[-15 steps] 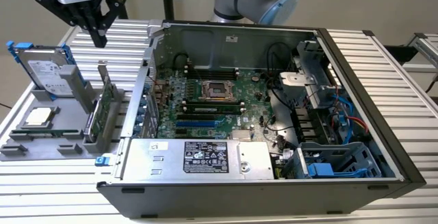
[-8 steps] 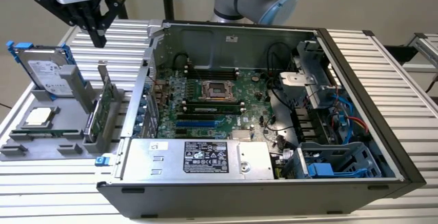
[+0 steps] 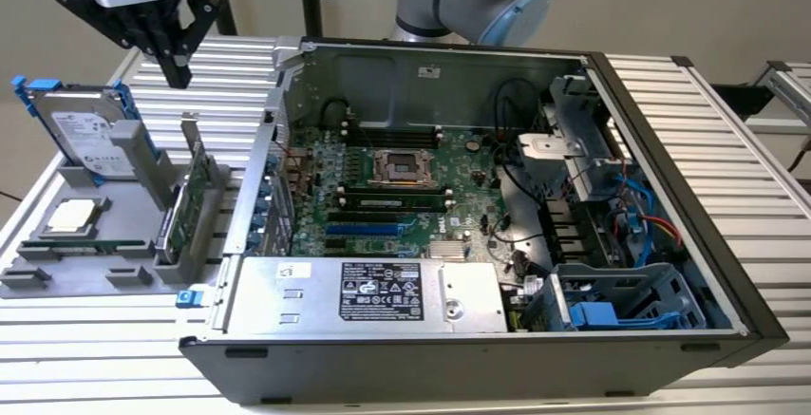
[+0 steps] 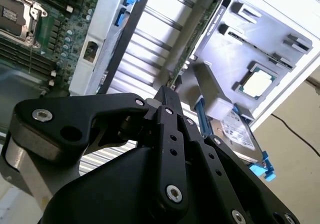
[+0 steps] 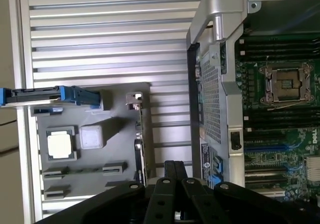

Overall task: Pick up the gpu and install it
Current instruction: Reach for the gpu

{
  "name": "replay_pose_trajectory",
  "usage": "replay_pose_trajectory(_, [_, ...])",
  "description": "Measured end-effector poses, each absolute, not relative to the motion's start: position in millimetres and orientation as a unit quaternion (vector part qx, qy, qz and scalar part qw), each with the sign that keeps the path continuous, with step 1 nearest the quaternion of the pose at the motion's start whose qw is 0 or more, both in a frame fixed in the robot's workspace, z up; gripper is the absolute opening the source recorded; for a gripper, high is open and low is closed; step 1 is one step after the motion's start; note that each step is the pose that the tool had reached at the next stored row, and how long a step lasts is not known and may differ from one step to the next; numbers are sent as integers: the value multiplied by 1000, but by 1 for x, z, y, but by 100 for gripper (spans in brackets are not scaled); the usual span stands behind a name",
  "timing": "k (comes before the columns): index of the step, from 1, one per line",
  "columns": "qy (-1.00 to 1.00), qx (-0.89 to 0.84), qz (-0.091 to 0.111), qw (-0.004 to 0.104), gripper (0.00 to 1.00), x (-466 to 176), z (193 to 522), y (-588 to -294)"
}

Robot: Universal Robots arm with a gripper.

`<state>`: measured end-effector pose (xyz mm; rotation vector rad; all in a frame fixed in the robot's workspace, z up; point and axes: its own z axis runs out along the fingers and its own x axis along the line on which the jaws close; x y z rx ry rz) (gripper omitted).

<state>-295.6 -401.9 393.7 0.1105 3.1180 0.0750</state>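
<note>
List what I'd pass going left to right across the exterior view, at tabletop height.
Hard drive in the grey holder → graphics card standing on edge → motherboard inside the open case → drive bays.
</note>
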Motion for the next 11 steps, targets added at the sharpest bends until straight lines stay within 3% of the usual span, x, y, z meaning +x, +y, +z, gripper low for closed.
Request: replay_pose_trajectory(11, [999, 35, 24, 10, 0, -304, 394, -403])
